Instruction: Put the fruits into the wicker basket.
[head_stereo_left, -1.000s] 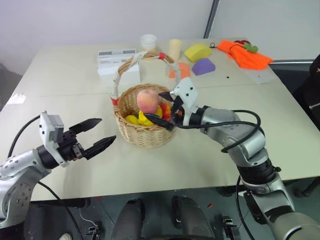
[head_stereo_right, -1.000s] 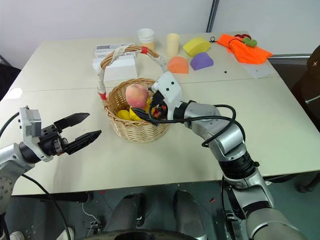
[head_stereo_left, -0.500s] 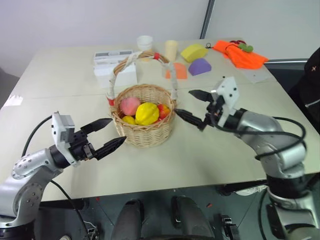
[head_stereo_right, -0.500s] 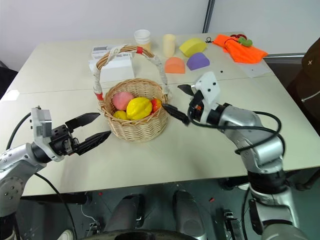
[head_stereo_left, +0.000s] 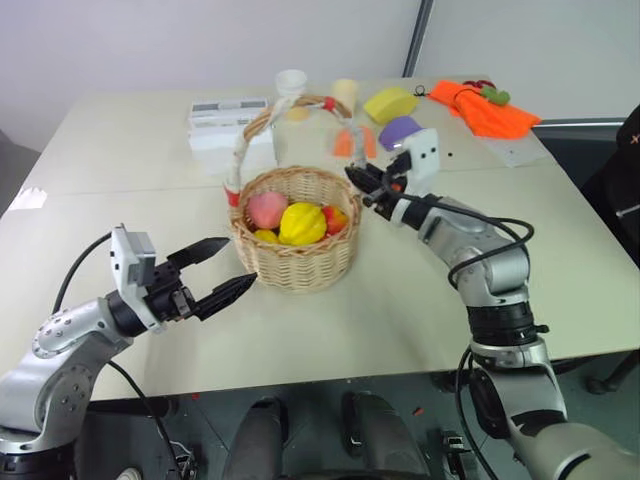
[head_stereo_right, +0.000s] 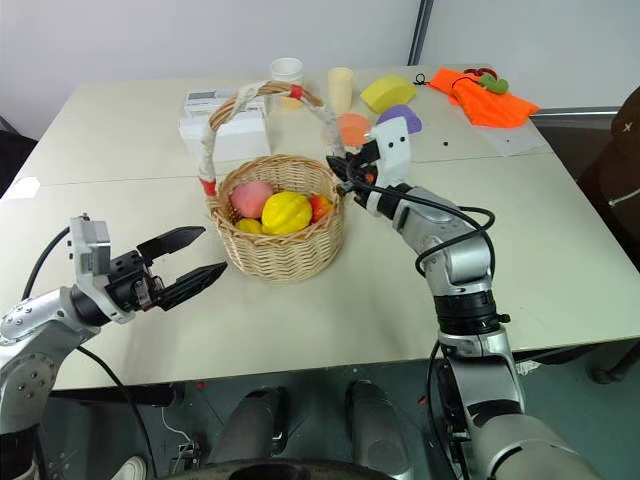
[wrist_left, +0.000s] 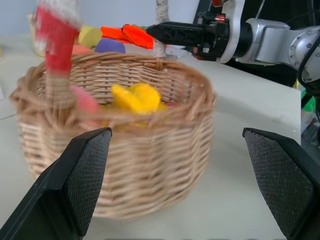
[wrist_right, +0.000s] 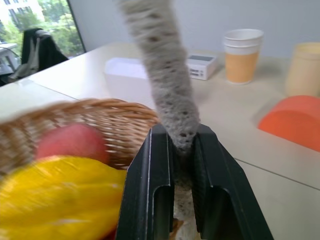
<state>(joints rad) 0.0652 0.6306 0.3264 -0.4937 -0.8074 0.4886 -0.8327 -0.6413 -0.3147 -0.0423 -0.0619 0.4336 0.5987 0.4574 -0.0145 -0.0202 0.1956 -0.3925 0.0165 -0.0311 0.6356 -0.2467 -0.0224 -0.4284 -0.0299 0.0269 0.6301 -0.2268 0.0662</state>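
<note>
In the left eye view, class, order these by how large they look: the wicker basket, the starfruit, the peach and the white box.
1. wicker basket, clearly largest.
2. white box, though it sits farther from the camera, so its true size is unsure.
3. starfruit.
4. peach, close to the starfruit; both are partly hidden in the basket, so this order is unsure.

The wicker basket sits mid-table, holding the starfruit with the peach on its left. Behind the basket lies a white box; 2 cups and foam blocks stand further back, right. The left gripper is left of the basket, the right gripper at its handle.
</note>
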